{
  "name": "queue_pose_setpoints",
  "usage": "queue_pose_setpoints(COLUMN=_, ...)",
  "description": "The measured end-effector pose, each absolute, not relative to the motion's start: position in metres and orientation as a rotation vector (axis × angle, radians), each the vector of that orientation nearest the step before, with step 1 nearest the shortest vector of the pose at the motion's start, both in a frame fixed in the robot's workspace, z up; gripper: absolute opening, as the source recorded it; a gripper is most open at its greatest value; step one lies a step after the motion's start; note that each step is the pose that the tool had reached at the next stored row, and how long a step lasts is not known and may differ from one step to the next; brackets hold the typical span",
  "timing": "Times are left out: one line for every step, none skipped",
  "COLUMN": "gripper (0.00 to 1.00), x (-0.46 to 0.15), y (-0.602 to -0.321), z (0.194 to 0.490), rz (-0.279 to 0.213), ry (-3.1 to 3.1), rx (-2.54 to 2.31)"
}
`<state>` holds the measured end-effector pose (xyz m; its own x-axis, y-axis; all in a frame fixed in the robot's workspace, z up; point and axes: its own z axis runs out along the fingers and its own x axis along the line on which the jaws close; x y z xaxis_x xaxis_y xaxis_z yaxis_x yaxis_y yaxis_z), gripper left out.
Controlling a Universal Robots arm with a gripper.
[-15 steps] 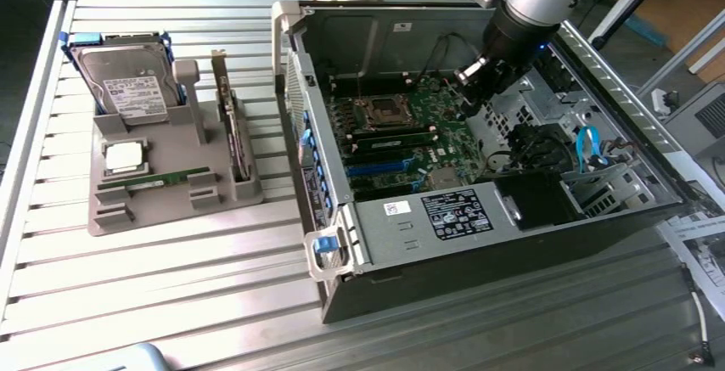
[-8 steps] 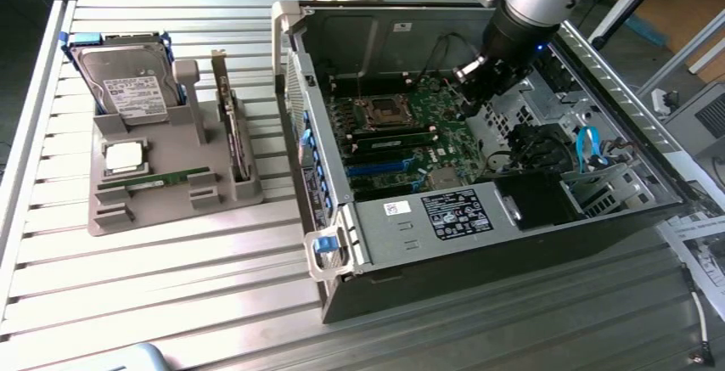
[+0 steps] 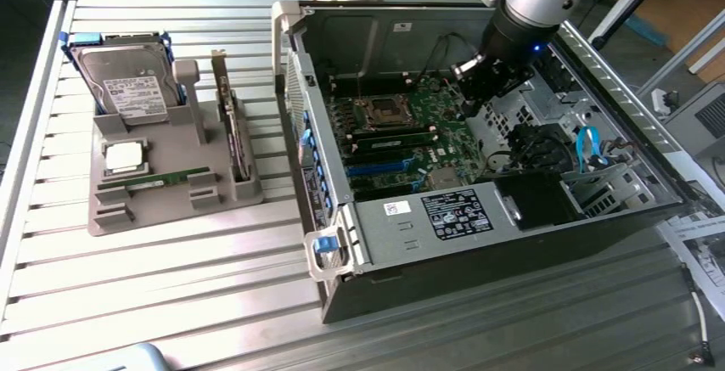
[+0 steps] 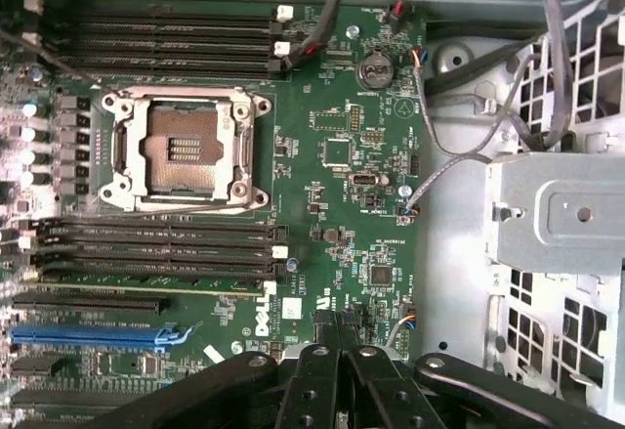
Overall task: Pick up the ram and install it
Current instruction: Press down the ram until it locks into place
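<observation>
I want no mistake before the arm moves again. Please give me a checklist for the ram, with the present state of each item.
1. Gripper carries nothing: ok. It is shut and empty, above the board.
2. Ram ready to pick: ok. It stands on its long edge in the holder, outside the case.
3. Free slots on the board: ok. The dark slots beside the socket look empty.
4. Cables clear of the slots: cannot tell. They pass close to the slot ends.
5. Slot latches open: cannot tell.
</observation>
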<state>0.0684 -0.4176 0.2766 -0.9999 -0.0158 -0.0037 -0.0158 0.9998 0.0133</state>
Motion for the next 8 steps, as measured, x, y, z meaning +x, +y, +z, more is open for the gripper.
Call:
queue_pose_setpoints(gripper=0.11, x=0.0684, y=-0.4176, z=0.2764, rz=0.021, ry=3.138, rx=0.024)
queue_pose_setpoints(gripper=0.11, x=0.0684, y=-0.4176, z=0.2764, rz=0.021, ry=3.137, rx=0.044)
queue_pose_setpoints(gripper=0.11, x=0.0684, y=-0.4176, z=0.2763, rz=0.021, ry=3.137, rx=0.053)
queue_pose_setpoints(gripper=0.11, x=0.0684, y=-0.4176, z=0.2763, rz=0.021, ry=3.137, rx=0.053)
queue_pose_setpoints(gripper=0.11, x=0.0684, y=-0.4176, z=0.2763, rz=0.021, ry=3.137, rx=0.053)
queue_pose_setpoints(gripper=0.11, x=0.0684, y=-0.4176, z=0.2763, rz=0.021, ry=3.137, rx=0.053)
queue_pose_setpoints(gripper=0.11, x=0.0684, y=-0.4176, z=0.2763, rz=0.021, ry=3.137, rx=0.053)
queue_pose_setpoints(gripper=0.11, x=0.0684, y=-0.4176, z=0.2763, rz=0.021, ry=3.137, rx=0.053)
